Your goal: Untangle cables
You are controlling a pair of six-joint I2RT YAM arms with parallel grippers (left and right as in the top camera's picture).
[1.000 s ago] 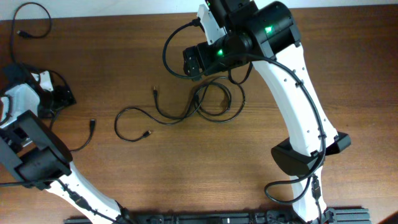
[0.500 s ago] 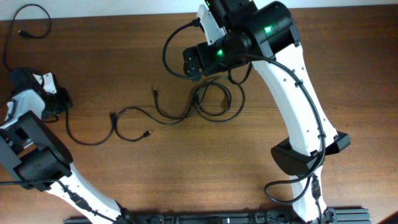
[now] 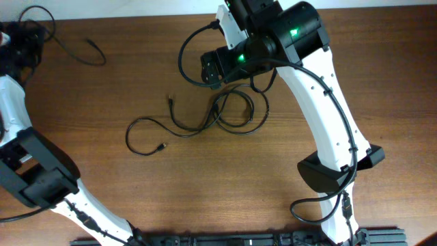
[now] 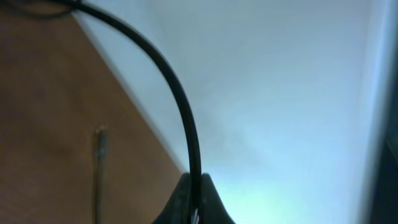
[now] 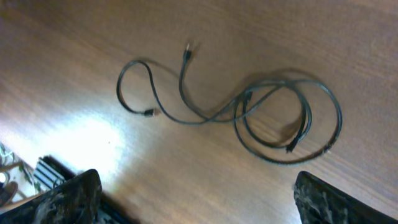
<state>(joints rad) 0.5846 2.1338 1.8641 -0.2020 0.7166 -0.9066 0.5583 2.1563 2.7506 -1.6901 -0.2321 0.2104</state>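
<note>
Left gripper [image 4: 194, 186] clamps one cable [image 4: 180, 106] at the table [image 3: 382, 82] edge; right gripper [image 5: 196, 180] hangs spread wide above the tangled cables [image 5: 245, 102].

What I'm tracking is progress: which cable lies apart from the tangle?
The cable at the far-left corner of the table, pinched in the shut left gripper; the other cables lie looped together mid-table.

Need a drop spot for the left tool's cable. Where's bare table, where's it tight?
Bare: table right of the right arm; the strip between the tangled cables and the near edge; the patch between those and the left arm. Tight: centre, at the tangle, and the far-left corner where the left tool pinches its cable.
</note>
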